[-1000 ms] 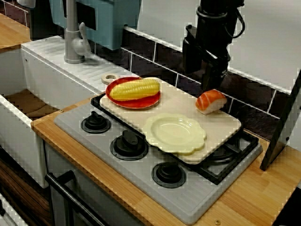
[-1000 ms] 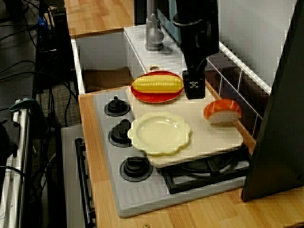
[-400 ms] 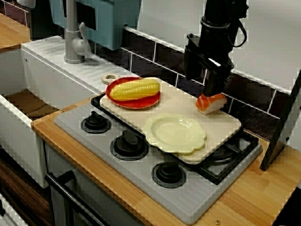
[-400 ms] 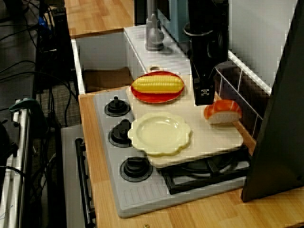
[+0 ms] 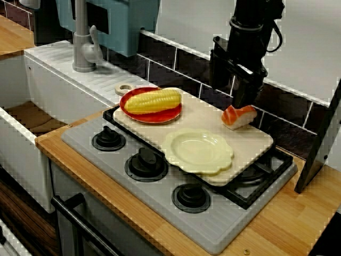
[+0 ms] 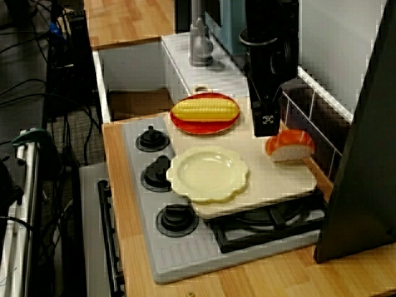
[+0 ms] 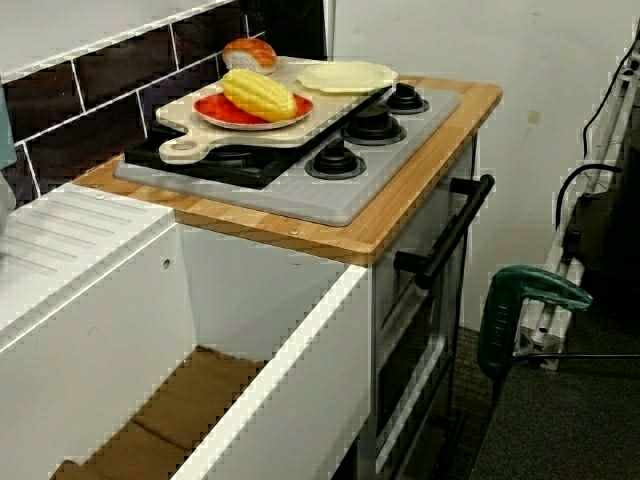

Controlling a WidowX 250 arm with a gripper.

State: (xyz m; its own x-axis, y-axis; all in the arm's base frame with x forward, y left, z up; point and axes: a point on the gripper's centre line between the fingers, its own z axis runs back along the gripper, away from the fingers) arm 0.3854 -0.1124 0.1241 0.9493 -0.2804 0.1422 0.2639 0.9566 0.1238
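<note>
My black gripper [image 5: 242,101] hangs over the far right part of the pale cutting board [image 5: 205,114]. Its tip is just above and behind a salmon sushi piece [image 5: 238,116], hiding the sushi's top edge. In the side view the gripper [image 6: 266,129] stands close to the left of the sushi [image 6: 289,146], and I cannot tell whether they touch. How the jaws stand is hidden by the gripper body. Nothing is visibly held. In the view from the sink end the sushi [image 7: 250,52] lies at the board's far end.
A corn cob [image 5: 153,100] lies on a red plate [image 5: 160,117] at the board's left. An empty cream plate [image 5: 198,151] sits at the board's front. The board rests on a grey hob [image 5: 160,205] with three knobs. A sink [image 5: 26,117] and faucet [image 5: 82,48] are left, and a dark panel [image 5: 319,144] leans at the right.
The gripper has barely moved. The sushi, corn and plates have not moved.
</note>
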